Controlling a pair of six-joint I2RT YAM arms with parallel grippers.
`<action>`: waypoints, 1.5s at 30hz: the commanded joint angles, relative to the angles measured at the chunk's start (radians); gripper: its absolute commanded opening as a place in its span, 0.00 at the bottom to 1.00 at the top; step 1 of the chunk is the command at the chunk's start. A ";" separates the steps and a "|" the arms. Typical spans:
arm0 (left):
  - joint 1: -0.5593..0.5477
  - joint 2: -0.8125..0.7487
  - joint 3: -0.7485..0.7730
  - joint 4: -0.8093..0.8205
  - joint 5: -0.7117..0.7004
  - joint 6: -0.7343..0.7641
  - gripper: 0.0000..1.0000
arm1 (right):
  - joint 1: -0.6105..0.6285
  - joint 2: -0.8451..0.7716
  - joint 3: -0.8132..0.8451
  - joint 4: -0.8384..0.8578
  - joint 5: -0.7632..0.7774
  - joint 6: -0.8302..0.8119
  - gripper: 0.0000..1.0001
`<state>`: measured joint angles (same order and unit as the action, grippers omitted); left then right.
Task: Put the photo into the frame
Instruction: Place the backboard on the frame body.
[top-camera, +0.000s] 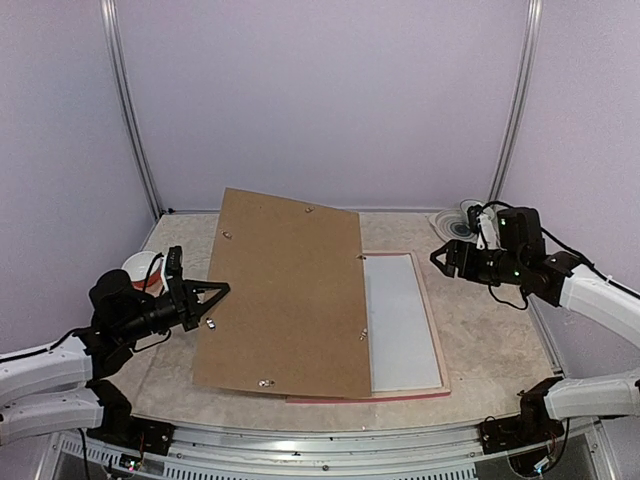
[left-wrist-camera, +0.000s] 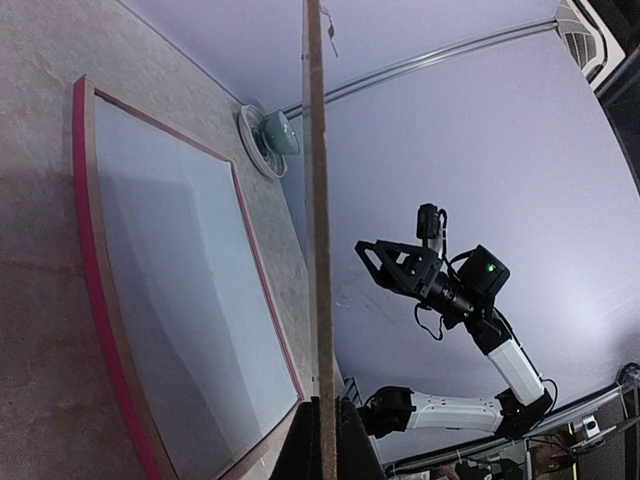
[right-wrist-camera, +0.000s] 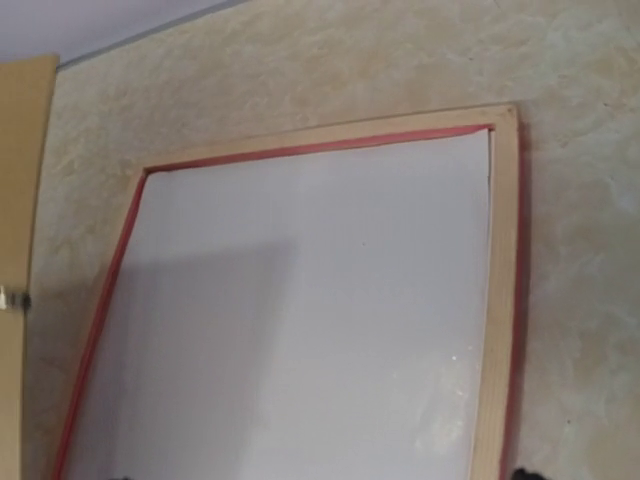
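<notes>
The frame (top-camera: 437, 330) lies flat on the table, pale wood side up with a pink edge showing, also seen in the left wrist view (left-wrist-camera: 85, 200) and the right wrist view (right-wrist-camera: 505, 250). A plain white sheet (right-wrist-camera: 300, 320) fills its opening; the photo's picture side shows nowhere. My left gripper (top-camera: 222, 290) is shut on the left edge of the brown backing board (top-camera: 290, 290), holding it tilted up over the frame's left half; the board appears edge-on (left-wrist-camera: 318, 200) between the jaws (left-wrist-camera: 322, 405). My right gripper (top-camera: 440, 258) hovers above the frame's far right corner, fingers spread, empty.
A red and white cup (top-camera: 140, 268) stands behind my left arm. A small dish with a cup (top-camera: 455, 222) sits at the back right corner, also visible from the left wrist (left-wrist-camera: 268, 135). Metal clips (top-camera: 264, 382) stick out of the board. Purple walls enclose the table.
</notes>
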<state>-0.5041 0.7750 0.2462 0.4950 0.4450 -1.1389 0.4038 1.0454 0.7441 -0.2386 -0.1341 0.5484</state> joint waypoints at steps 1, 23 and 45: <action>-0.085 0.070 -0.009 0.308 -0.079 -0.019 0.00 | 0.007 0.035 0.076 -0.061 -0.021 -0.051 0.81; -0.299 0.728 0.031 0.990 -0.219 -0.208 0.00 | 0.091 0.182 0.198 -0.146 0.001 -0.152 0.77; -0.333 0.917 0.068 1.133 -0.214 -0.269 0.00 | 0.155 0.333 0.227 -0.192 0.233 -0.196 0.78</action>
<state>-0.8207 1.7031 0.2771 1.4952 0.2241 -1.4063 0.5495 1.3556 0.9379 -0.4263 0.0139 0.3565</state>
